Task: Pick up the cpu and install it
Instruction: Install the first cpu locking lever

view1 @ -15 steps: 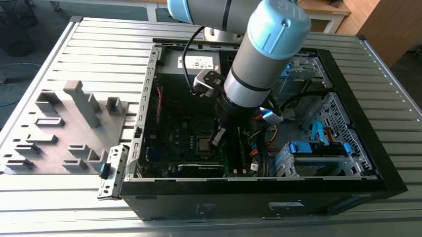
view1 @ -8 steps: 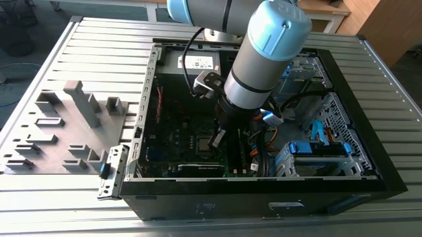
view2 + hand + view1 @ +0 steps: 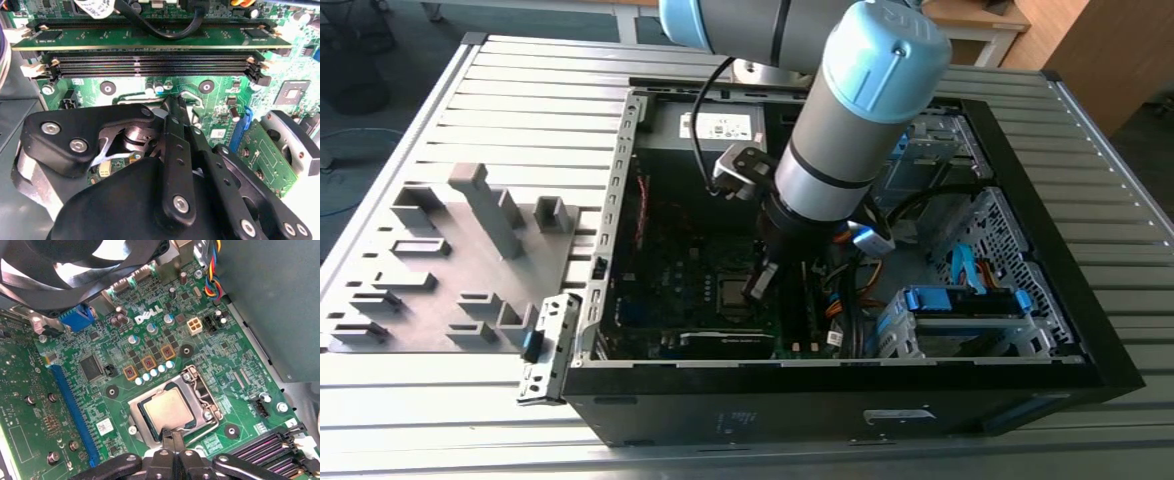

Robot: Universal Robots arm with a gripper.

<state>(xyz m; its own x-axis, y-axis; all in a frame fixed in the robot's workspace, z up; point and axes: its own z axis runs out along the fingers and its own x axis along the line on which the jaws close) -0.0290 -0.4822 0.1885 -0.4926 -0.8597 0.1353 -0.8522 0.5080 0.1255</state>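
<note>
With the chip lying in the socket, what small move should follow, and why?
Probably a short straight lift of the pincer. The cpu looks flat and square inside the socket frame on the motherboard, and the closed fingertips sit at its edge, so sideways motion risks shifting it.

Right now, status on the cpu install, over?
Gripper down inside the case, jaws together at the cpu's edge. Cpu lying in the motherboard socket. Nothing over it.

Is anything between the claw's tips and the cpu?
No. In the first wrist view the claw comes together right at the edge of the cpu, which lies in the socket frame; nothing sits between them.
</note>
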